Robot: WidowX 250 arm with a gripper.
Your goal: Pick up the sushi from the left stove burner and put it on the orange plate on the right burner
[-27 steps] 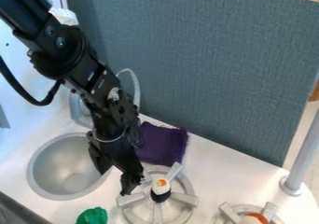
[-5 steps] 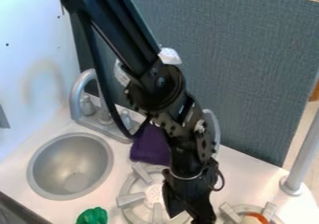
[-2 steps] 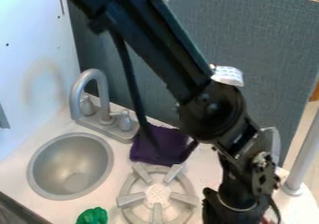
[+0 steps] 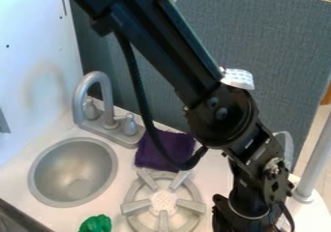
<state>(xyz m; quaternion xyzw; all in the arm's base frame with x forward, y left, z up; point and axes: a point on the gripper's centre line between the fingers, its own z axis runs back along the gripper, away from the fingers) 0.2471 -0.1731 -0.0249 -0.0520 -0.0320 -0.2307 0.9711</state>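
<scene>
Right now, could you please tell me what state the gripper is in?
Gripper: at the view's bottom edge; whether it is open, closed or holding anything cannot be told.

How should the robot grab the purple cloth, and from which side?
I'd pinch a bit of the middle of the purple cloth, coming straight down from above. It looks soft and lies low on the counter, with the grey panel standing close behind, so above seems easiest.

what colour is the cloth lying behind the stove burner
The cloth is dark purple; it shows best in the camera view.
</scene>
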